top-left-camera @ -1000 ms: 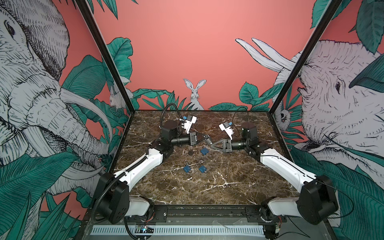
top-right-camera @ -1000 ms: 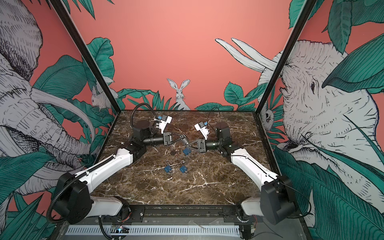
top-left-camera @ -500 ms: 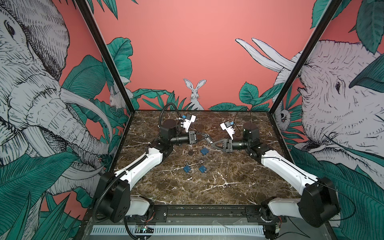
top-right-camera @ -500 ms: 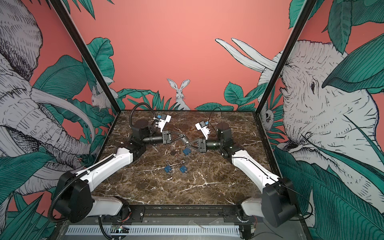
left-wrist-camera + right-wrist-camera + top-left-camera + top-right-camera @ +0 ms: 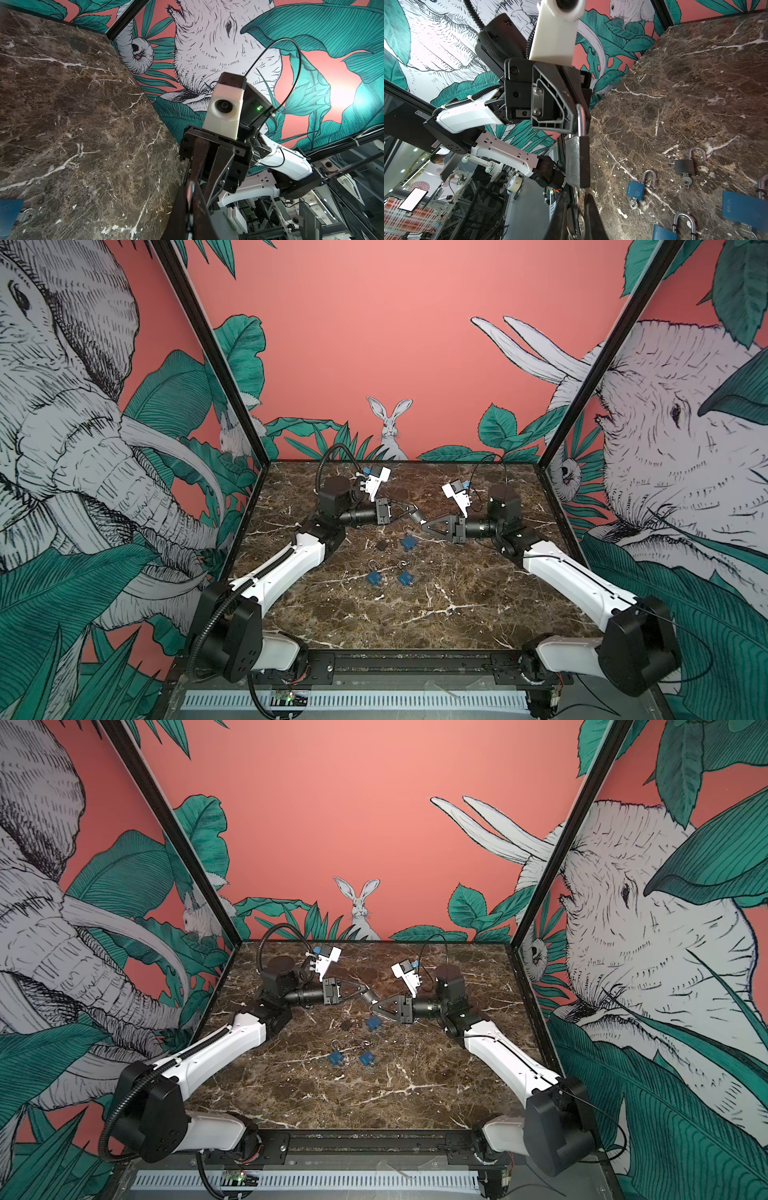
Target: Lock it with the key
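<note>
Left fingers (image 5: 566,116) are clamping fully shut on the shackle (image 5: 580,118) of a silver-grey padlock (image 5: 577,162). They're holding it in the air over the back-middle of the counter (image 5: 457,614), body hanging off the tips. Right fingers (image 5: 592,222) are meeting it from the opp. side, nearly shut. What looks like the key (image 5: 576,198) is nipped between them, pointing at the lock's bottom face, w/ the key ring (image 5: 572,228) dangling behind. Can't tell if the blade is seated in the keyway or just touching, it's too hidden.

Handling, my read: the padlock is solid metal, stiff and hefty for its size. The shackle is smooth and slick, so the body is prob. going to swing or twist when the key pushes. Gripping the shackle is OK for holding it up, but the body would resist torque better. The key is thin, light and easy to tilt, so it's best pinched flat on the bow.

Around: four spare locks are lying on the counter below, well apart from the action. The black lock (image 5: 381,545) and blue lock (image 5: 408,542) are nearer the back. The front-left blue lock (image 5: 374,577) and front-right blue lock (image 5: 405,578) are sitting side by side, shackles looking popped open. Nothing's blocking. The only crowding is the two sets of tips nose to nose.
</note>
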You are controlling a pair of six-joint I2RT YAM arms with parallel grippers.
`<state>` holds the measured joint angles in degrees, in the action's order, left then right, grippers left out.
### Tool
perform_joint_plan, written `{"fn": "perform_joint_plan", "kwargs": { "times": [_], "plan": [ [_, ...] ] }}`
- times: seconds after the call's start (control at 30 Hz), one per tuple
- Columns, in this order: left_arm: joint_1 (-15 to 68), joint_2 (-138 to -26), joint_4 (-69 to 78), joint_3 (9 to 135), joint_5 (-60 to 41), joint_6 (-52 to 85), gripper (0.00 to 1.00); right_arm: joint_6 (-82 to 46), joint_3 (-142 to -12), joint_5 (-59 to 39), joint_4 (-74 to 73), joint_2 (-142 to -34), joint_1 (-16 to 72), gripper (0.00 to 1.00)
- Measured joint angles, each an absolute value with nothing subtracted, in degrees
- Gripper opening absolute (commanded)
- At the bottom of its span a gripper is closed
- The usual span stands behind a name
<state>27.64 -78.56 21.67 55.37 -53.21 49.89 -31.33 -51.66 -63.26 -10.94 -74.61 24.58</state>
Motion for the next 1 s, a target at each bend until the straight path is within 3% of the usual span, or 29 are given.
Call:
{"fn": "perform_joint_plan", "kwargs": {
  "times": [1.0],
  "plan": [
    [25.45, -79.59, 27.20, 55.35, -58.39, 55.46, 0.00, -34.44, -49.50, -62.70, -17.54, -72.99, 24.49, 0.00]
  ]
}}
